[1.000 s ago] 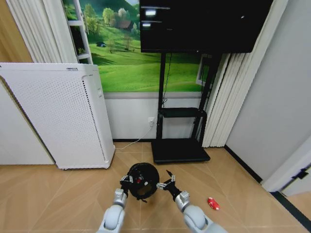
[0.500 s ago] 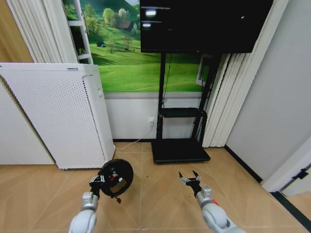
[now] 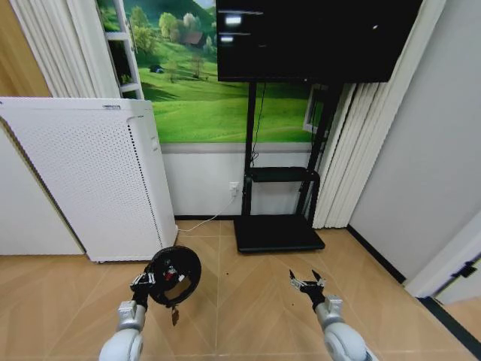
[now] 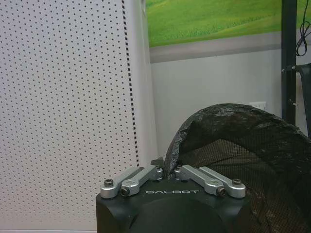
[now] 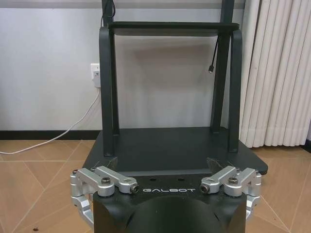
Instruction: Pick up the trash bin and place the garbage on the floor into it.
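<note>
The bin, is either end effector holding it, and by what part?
The left end effector grips the bin by its rim; the right end effector is open, holding nothing.

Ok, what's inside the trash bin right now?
The trash bin, held at its rim by the left gripper, is tilted with its mouth toward the head camera. A black liner and something red-and-white show inside; the rest of its interior is too dark to tell.

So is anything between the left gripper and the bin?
No. The left gripper is shut on the bin rim, holding it off the floor. The right gripper hangs open, apart from it.
</note>
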Available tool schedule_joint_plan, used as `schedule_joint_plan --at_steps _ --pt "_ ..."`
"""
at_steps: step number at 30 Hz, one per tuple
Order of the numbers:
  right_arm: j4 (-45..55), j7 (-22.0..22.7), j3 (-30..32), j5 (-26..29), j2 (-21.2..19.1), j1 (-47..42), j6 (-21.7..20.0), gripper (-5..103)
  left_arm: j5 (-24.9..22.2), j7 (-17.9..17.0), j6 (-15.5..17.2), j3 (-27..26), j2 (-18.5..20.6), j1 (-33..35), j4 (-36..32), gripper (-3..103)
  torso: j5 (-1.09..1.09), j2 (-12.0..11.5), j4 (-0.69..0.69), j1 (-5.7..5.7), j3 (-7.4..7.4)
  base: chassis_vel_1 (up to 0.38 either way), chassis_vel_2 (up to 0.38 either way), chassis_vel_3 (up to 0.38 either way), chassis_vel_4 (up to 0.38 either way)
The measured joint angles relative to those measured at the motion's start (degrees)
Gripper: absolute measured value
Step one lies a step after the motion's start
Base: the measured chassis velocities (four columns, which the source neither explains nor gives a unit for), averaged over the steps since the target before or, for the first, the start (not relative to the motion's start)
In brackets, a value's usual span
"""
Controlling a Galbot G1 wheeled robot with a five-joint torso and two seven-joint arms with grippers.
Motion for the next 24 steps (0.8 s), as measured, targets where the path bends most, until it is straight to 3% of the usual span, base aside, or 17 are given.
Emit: schedule_joint_plan --at_steps 9,15,18,24 --pt "-1.43 0.0 -1.91 0.67 -0.51 2.22 -0.34 100 -0.17 -0.03 0.1 -0.14 0.27 -0.47 0.2 4 0.01 0.0 -0.01 0.0 0.0 -0.138 -0.143 0.142 0.137" --pt "-2.42 0.05 -3.4 1.09 -0.73 3.37 -0.67 100 -0.25 -0.05 0.18 -0.3 0.04 -0.68 0.54 4 0.07 -0.01 -0.02 0.0 0.01 -0.228 -0.233 0.228 0.257" --pt "-2.88 0.06 -4.0 1.1 -0.76 3.77 -0.66 100 -0.25 -0.03 0.18 -0.47 -0.06 -0.71 0.75 4 -0.04 0.0 -0.01 0.0 0.01 -0.3 -0.269 0.277 0.3" --pt "-4.09 0.07 -5.66 0.34 -0.44 4.57 1.42 100 -0.21 0.01 0.17 -0.5 -0.32 -0.92 1.02 4 -0.01 -0.01 -0.02 0.01 0.01 -0.319 -0.304 0.288 0.311"
